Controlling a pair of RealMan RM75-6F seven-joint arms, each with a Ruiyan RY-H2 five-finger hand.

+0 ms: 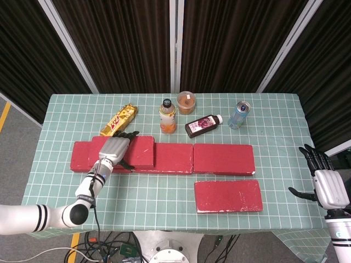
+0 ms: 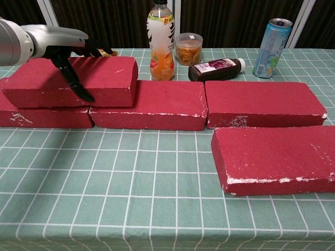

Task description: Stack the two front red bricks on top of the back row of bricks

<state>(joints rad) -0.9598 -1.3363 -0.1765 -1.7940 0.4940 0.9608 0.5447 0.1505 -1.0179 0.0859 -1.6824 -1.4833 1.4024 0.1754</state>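
Holding the first brick (image 2: 73,78) on top of the back row (image 1: 164,158), our left hand (image 1: 113,149) has its fingers (image 2: 73,78) wrapped over the brick's top and front face, so it grips the brick near the tabletop's left edge. The brick rests across the left and middle bricks of the row, and in the chest view it looks slightly tilted, its front face set slightly back from that of the bricks below.

We judge the main risk to be releasing while the brick sits askew: if its weight is not squarely over the row, it could tip or slide off the front once the fingers let go. A rough push to straighten it could also shift the bricks underneath, since they lie loose and only butt end to end. Behind the row, just beside it, stand a snack bar (image 1: 118,120), a juice bottle (image 1: 167,115), a jar (image 1: 186,102), a lying dark bottle (image 1: 203,125) and a can (image 1: 239,114); a shove toward the back edge might knock the nearer ones.

The held brick's long axis runs left to right, roughly parallel with the row and the tabletop's front edge. The second brick (image 1: 228,195) lies flat near the front edge, toward the right, its long axis also left to right, untouched. Our right hand (image 1: 323,183) hangs off the right edge, fingers spread, holding nothing.
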